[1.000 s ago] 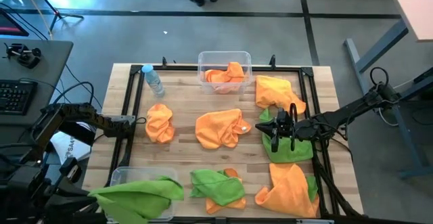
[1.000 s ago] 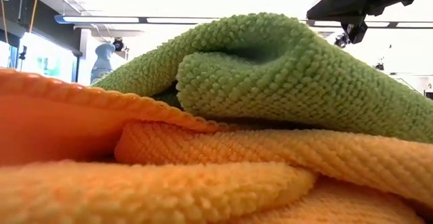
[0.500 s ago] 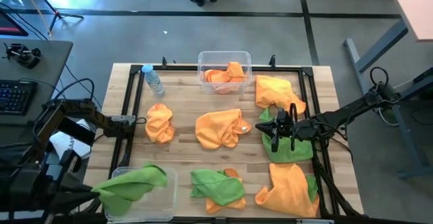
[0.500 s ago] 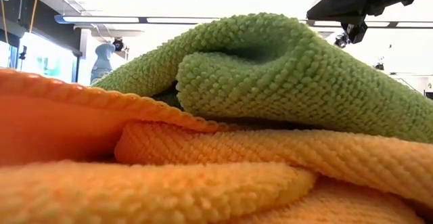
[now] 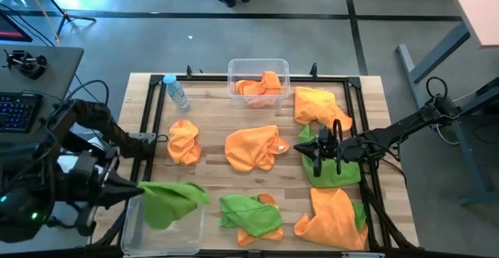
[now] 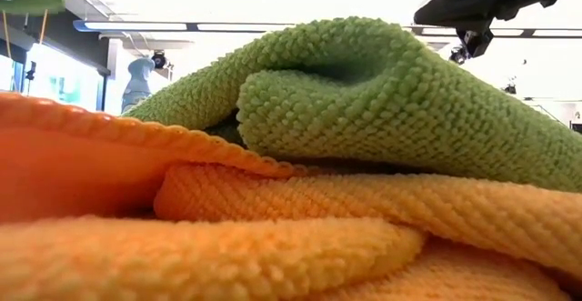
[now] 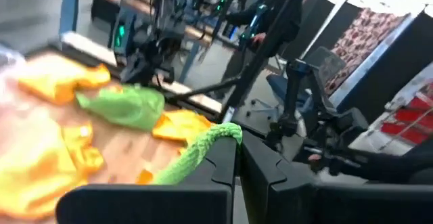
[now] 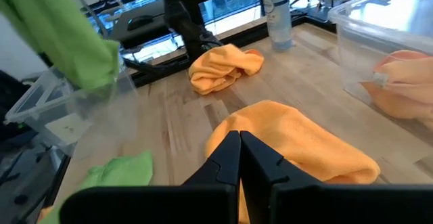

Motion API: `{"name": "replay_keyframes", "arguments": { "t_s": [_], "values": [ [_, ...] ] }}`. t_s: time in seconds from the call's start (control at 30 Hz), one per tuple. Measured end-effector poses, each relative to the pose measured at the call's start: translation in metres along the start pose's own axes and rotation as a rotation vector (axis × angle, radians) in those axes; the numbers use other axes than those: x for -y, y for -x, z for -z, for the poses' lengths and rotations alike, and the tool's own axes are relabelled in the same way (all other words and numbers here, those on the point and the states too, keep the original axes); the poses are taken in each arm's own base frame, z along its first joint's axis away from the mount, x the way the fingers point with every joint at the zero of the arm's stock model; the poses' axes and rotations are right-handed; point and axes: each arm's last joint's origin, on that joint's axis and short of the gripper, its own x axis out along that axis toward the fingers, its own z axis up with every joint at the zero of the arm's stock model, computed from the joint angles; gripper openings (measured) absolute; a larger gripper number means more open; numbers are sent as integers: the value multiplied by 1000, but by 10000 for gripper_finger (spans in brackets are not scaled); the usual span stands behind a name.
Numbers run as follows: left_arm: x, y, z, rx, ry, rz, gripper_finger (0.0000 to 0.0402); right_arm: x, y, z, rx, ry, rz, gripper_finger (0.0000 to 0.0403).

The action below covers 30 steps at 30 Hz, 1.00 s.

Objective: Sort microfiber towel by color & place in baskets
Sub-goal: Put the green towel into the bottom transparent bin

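The green microfiber towel [image 5: 170, 201] hangs directly over the clear basket [image 5: 187, 231] at the table's near-left corner, pinched in the left gripper [image 5: 143, 189]. The right gripper [image 5: 321, 150], pressed together and empty, hovers well apart above another green towel [image 5: 337, 173].

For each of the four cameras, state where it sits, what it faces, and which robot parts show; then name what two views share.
High view: overhead, straight down on the wooden table; both dark arms show.
Low view: at table-top height, behind a heaped green microfiber towel on orange ones; an arm shows at top right.
Left wrist view: past the left gripper, shut on a green towel.
Right wrist view: past the shut right gripper across an orange towel.
Shared: the hanging green towel over the clear plastic basket shows in the high and right wrist views.
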Motion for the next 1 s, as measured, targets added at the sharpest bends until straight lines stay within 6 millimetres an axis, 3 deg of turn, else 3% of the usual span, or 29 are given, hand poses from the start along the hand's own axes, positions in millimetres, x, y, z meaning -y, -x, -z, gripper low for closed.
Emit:
{"name": "replay_keyframes", "arguments": {
  "t_s": [0.33, 0.57, 0.8, 1.0],
  "values": [
    [4, -21, 9, -261, 311, -41, 0, 0, 0, 2, -36, 29, -28, 0],
    [6, -22, 17, -452, 536, -86, 0, 1, 0, 7, -94, 53, -46, 0],
    [-6, -19, 34, -720, 791, -393, 0, 2, 1, 10, -120, 66, -44, 0],
    [-9, -37, 64, -823, 763, -581, 0, 3, 1, 11, -137, 77, -35, 0]
  ]
}}
